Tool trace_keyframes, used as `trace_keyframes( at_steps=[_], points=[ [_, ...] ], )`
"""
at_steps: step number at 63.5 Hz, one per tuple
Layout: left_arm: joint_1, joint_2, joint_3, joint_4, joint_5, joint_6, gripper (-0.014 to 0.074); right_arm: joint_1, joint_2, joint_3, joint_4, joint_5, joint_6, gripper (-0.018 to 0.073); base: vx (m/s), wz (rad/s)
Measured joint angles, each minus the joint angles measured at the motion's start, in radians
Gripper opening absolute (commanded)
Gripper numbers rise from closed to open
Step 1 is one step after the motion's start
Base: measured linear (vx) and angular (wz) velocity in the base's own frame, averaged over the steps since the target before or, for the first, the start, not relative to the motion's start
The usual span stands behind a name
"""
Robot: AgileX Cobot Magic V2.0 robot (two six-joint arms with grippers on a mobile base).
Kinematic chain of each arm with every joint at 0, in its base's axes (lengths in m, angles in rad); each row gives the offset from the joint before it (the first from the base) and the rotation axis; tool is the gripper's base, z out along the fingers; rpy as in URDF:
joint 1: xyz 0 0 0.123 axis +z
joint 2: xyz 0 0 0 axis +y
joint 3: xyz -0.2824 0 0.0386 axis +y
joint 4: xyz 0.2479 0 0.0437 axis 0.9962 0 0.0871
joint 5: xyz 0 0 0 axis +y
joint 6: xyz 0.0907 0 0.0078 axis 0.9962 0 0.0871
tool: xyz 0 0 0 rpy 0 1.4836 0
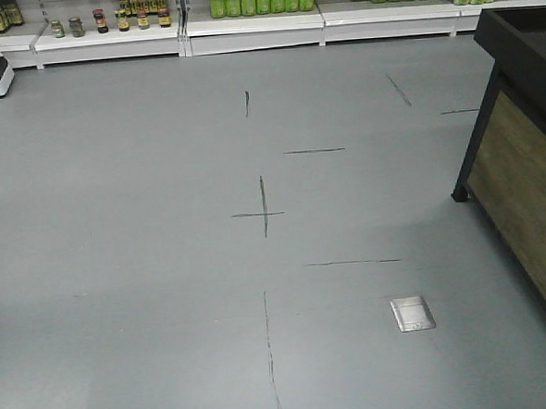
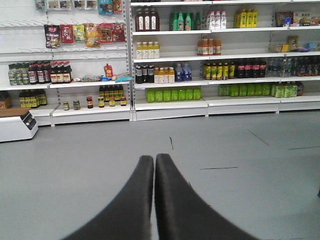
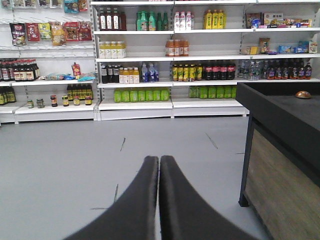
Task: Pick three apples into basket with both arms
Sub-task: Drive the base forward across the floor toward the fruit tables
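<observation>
Stocked shelves (image 2: 170,106) are filling the upper frame; left tool (image 2: 154,162) and right tool (image 3: 159,164) are hovering pinched together, empty. Unseen apples: probably firm, slick; grip mid-body.

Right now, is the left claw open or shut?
Shut. In the left wrist view the left claw has its two black fingers pressed together, with nothing between them.

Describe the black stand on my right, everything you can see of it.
The stand has a black frame, a black top and a wood-look side panel. It stands upright on the grey floor, with one black corner leg showing. A small brownish round item rests on its top. Its far side is out of view.
</observation>
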Motion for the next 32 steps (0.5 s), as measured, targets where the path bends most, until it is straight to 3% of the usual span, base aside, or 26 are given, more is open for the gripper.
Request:
trace_keyframes(
  at_steps=[32],
  points=[
    [0.000,0.000,0.000,0.000,0.000,0.000,-0.0006,0.000,0.000,0.000,0.000,0.000,0.000,-0.0009,0.16,-0.08]
  ],
)
